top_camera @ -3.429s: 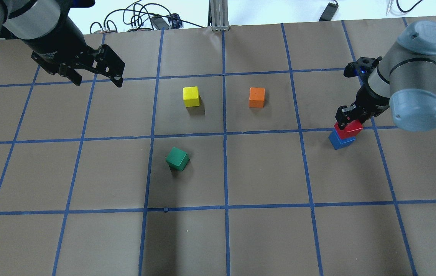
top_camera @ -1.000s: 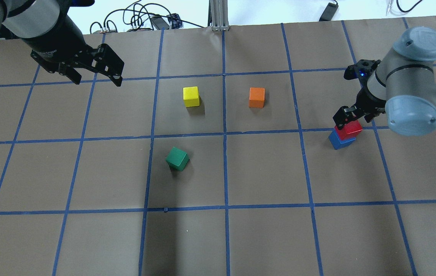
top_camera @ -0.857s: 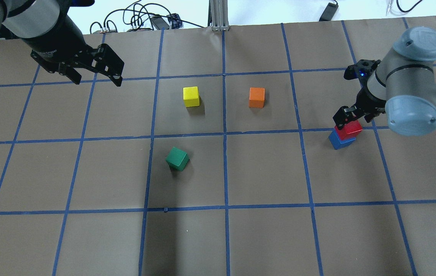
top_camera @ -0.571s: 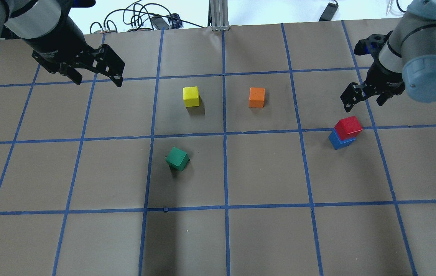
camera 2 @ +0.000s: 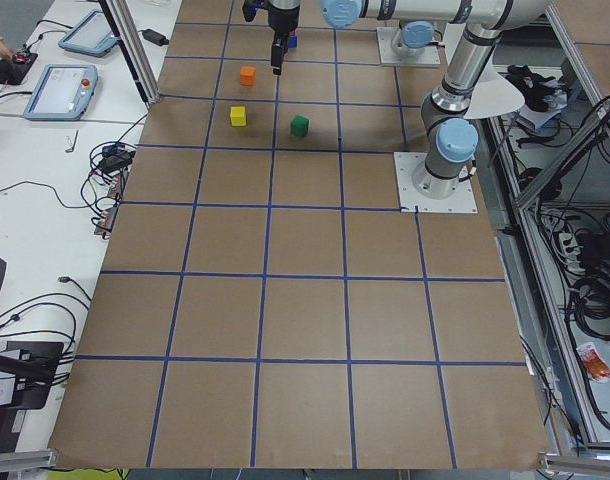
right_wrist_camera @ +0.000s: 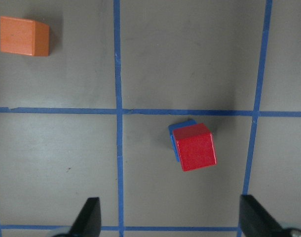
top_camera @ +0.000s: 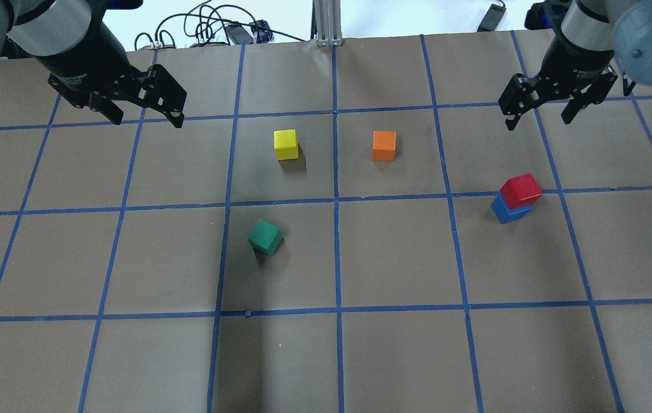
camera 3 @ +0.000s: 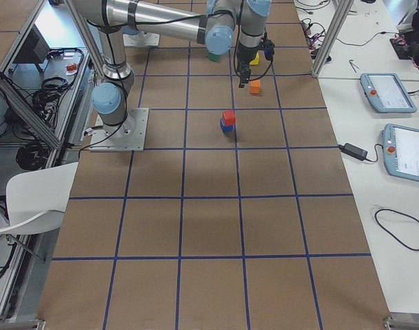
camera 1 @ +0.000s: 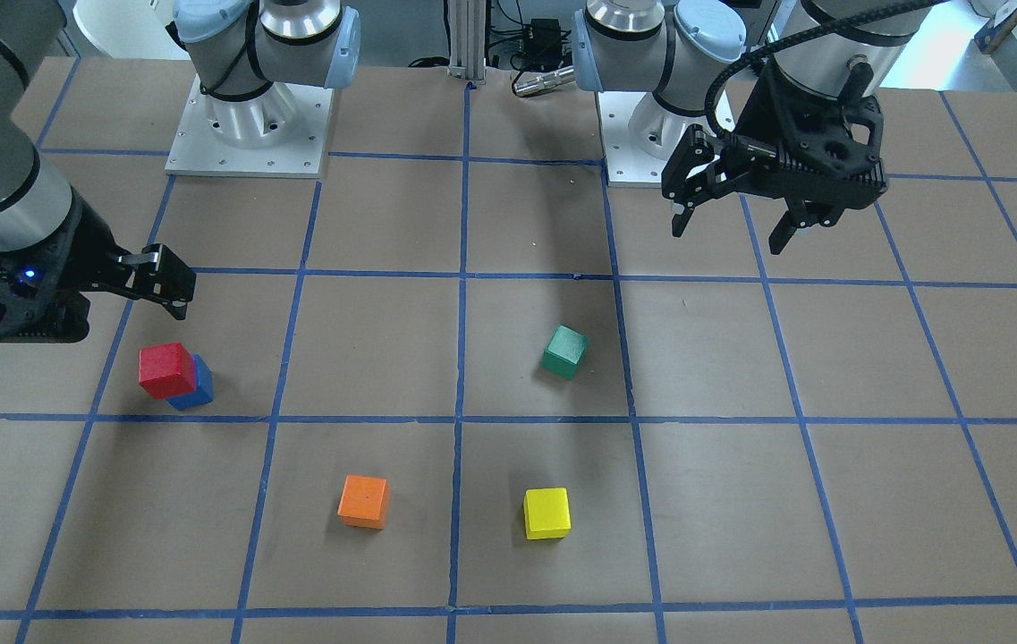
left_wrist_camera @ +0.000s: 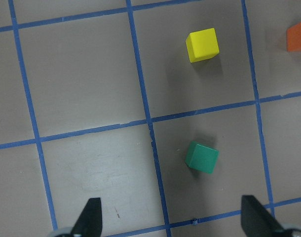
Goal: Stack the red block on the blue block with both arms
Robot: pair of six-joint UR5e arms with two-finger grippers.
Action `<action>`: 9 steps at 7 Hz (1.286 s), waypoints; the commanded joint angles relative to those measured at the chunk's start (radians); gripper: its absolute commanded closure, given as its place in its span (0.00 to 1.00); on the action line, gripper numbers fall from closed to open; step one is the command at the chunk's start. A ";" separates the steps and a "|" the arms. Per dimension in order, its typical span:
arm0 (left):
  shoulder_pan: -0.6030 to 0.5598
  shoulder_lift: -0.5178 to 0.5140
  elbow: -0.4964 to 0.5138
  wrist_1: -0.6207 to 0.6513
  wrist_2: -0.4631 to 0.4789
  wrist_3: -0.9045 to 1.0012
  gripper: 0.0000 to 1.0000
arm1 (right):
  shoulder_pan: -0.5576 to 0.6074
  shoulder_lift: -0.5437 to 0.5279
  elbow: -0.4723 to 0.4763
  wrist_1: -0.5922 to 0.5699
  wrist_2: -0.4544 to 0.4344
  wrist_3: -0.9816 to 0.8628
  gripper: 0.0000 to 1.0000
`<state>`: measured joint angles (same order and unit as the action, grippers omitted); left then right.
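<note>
The red block rests on top of the blue block at the table's right, turned and set a little off its centre. The stack also shows in the right wrist view, with the red block over the blue block. My right gripper is open and empty. It hangs high above the table, beyond the stack, and touches neither block. My left gripper is open and empty, high over the far left of the table.
A yellow block and an orange block stand in the far middle squares. A green block sits turned, left of centre. Cables and a metal post lie beyond the table's far edge.
My right gripper has let go of the red block, opened, risen and drawn back toward the far edge. The red block stays on the blue block. The left arm has not moved.
</note>
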<state>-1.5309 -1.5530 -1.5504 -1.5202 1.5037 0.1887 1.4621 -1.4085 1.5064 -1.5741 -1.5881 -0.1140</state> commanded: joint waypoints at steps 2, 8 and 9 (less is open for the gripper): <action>0.000 0.001 -0.002 0.000 0.001 0.000 0.00 | 0.099 -0.043 -0.002 0.032 0.002 0.176 0.00; 0.006 -0.007 0.021 0.008 -0.002 0.000 0.00 | 0.133 -0.067 0.005 0.048 -0.001 0.206 0.00; 0.002 -0.009 0.007 0.009 0.001 -0.003 0.00 | 0.130 -0.069 0.005 0.049 -0.001 0.206 0.00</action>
<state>-1.5278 -1.5569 -1.5383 -1.5143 1.5030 0.1880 1.5955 -1.4736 1.5109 -1.5264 -1.5895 0.0932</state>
